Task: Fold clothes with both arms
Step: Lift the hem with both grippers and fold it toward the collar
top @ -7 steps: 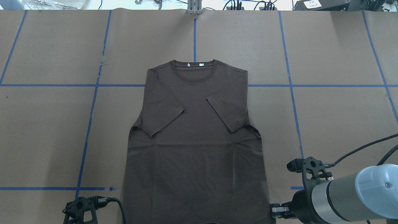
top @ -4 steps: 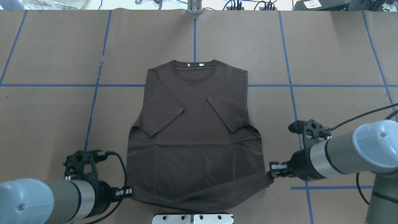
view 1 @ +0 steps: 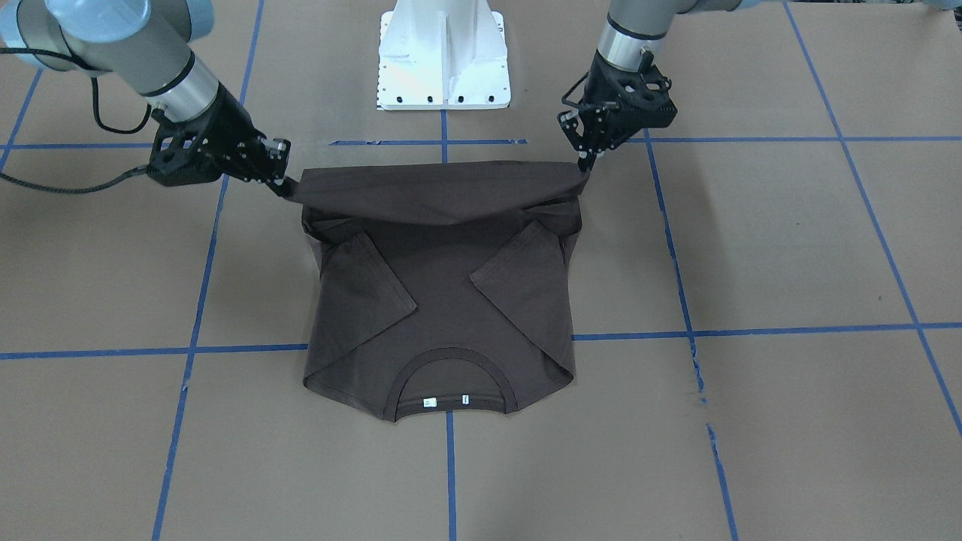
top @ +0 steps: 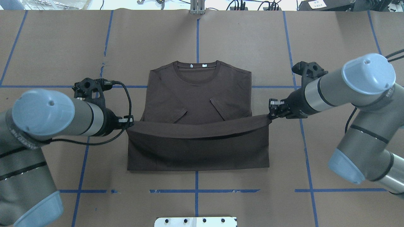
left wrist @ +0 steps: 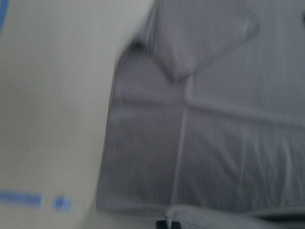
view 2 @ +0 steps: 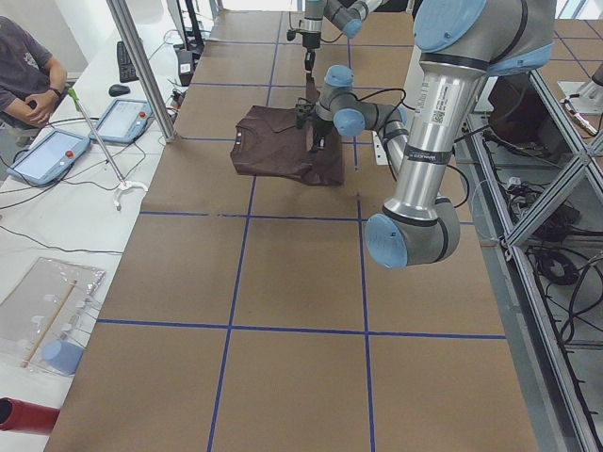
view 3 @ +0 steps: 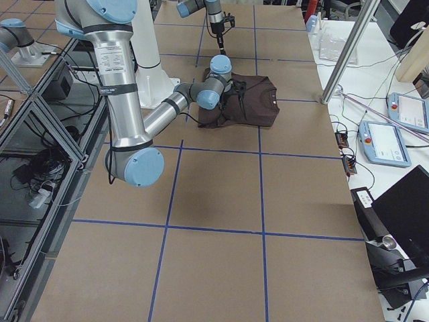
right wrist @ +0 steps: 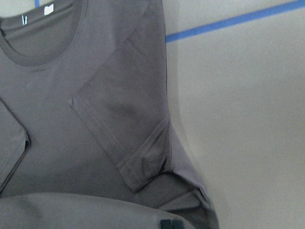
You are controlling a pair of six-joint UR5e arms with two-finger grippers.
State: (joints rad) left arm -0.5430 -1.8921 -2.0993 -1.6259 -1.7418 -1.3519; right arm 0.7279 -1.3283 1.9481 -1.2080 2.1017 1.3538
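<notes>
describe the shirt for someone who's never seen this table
Look at the brown paper-covered table marked with a blue tape grid; at its middle lies a dark brown T-shirt, collar away from the robot, sleeves folded inward. It is the only cloth there, and its hem is held up at both corners by the left gripper and the right gripper.

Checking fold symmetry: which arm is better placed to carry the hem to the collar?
Right, slightly: the right gripper holds its hem corner of the dark brown cotton T-shirt nearer the ribbed collar than the left gripper.
</notes>
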